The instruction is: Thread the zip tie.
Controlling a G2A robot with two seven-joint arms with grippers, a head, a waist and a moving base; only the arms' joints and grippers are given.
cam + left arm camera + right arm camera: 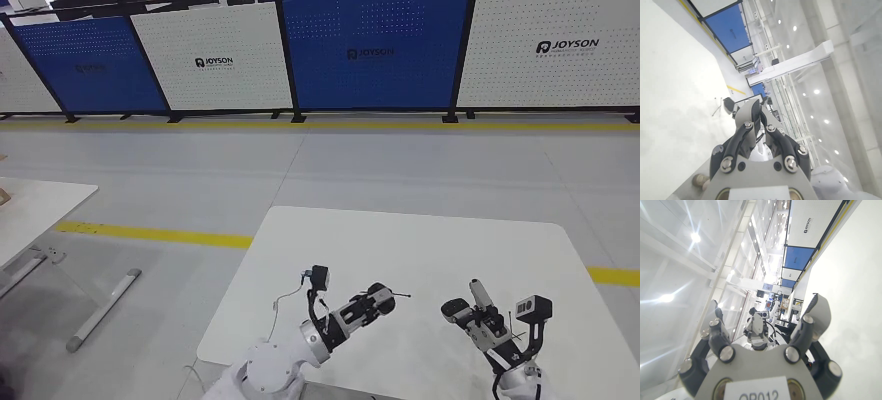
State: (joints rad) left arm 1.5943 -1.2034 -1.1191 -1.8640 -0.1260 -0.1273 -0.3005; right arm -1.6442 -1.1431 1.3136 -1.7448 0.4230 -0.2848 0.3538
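Over the white table (420, 240) my right gripper (765, 300), at the lower right of the top view, is spread wide and holds nothing. My left gripper (759, 103), at the lower middle, is pressed together. A thin dark strip at its tip, I think the zip tie (402, 295), points toward the right one. In my judgement the threading is not yet begun.

Logo print on white partition panels (567, 45) and blue partition panels (370, 53); dark characters, partly cut off, on a white label (755, 389) at the right wrist.
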